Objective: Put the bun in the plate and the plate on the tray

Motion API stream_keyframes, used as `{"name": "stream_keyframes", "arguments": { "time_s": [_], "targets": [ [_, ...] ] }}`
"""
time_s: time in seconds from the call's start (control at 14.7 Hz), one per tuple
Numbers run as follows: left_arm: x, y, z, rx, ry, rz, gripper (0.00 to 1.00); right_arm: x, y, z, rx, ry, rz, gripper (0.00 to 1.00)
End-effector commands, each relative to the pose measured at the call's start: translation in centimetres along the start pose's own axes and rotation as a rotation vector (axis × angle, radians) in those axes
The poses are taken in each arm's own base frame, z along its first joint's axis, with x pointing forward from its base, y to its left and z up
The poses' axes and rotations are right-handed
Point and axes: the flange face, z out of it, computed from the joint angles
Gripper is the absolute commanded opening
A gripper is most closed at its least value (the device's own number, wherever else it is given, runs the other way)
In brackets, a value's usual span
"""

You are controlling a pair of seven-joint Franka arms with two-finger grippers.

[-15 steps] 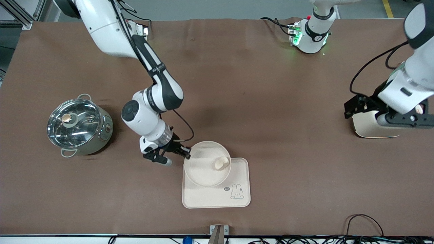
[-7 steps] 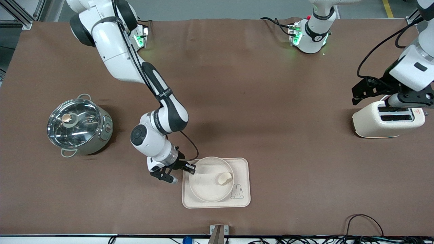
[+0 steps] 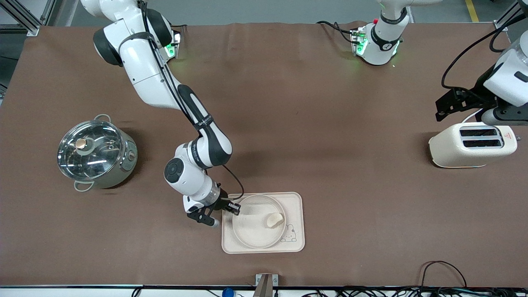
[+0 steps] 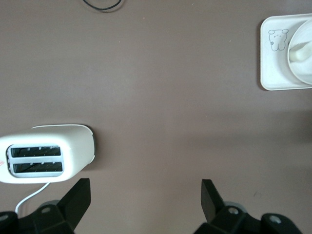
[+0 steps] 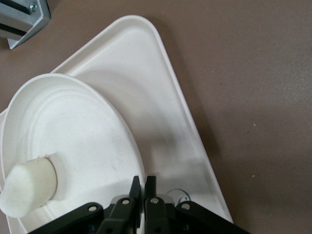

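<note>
Presently the plate (image 3: 252,225), bun (image 3: 274,220) inside, rests on the tray (image 3: 293,244), its rim pinched by the closed right gripper (image 3: 234,208) at the tray's edge, while the left gripper (image 4: 146,195) waits spread wide and empty above the toaster (image 3: 470,145).

cream plate (image 3: 251,231), rabbit-print cream tray (image 3: 295,247), pale bun (image 3: 274,220)

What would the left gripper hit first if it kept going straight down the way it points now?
Probably bare tabletop. The left gripper hangs open, pointing down, with the toaster just off toward one jaw, so a slight drift could clip it. The height above the table is unclear.
</note>
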Motion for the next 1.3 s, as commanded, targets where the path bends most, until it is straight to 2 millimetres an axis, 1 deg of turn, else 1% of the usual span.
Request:
{"name": "stream_keyframes", "arguments": {
  "time_s": [0.0,0.07,0.14,0.2,0.48,0.68,0.75,0.82,0.89,0.95,1.02,1.09,1.16,1.23],
  "targets": [
    [-0.9,-1.1,-0.6,0.007,-0.004,0.007,1.00,0.9,0.0,-0.3,0.027,-0.002,0.029,0.42],
    [-0.8,-1.7,-0.5,0.010,-0.004,0.001,1.00,0.6,-0.2,-0.2,0.032,0.006,0.024,0.65],
    [-0.5,-1.9,-0.1,0.007,-0.009,0.015,1.00,0.6,-0.2,-0.3,0.038,0.021,0.027,0.81],
    [-0.5,-1.9,0.0,0.006,-0.012,0.007,1.00,0.5,-0.4,-0.5,0.044,0.033,0.025,1.00],
    [-0.5,-2.4,0.0,-0.002,-0.017,0.007,1.00,0.9,-2.0,-3.8,0.054,0.030,0.009,1.00],
    [-0.5,-2.2,0.0,0.000,-0.017,0.004,1.00,0.0,-4.2,-7.2,0.039,-0.025,-0.027,1.00],
    [-0.4,-2.3,0.0,0.001,-0.014,0.006,1.00,-0.2,-4.3,-9.1,0.011,-0.059,-0.040,1.00],
    [-0.4,-2.3,0.0,0.001,-0.014,0.007,1.00,0.2,-4.2,-11.6,-0.021,-0.084,-0.052,1.00],
    [-0.4,-2.4,0.0,0.001,-0.014,0.006,1.00,0.5,-3.6,-14.5,-0.079,-0.112,-0.079,1.00],
    [-0.4,-2.5,0.0,0.001,-0.014,0.004,1.00,1.5,-2.6,-17.7,-0.136,-0.117,-0.118,1.00],
    [-0.4,-2.4,0.0,0.001,-0.014,0.006,1.00,2.0,-1.3,-21.0,-0.187,-0.132,-0.152,1.00],
    [-0.3,-2.3,0.1,0.002,-0.011,0.006,1.00,3.0,0.3,-25.1,-0.228,-0.138,-0.175,1.00],
    [-0.2,-2.0,0.0,0.005,-0.008,0.012,1.00,4.2,2.4,-28.3,-0.260,-0.156,-0.204,1.00],
    [0.2,-1.9,-0.2,0.006,0.002,0.013,1.00,5.1,4.0,-31.5,-0.274,-0.186,-0.241,1.00]
  ]
}}
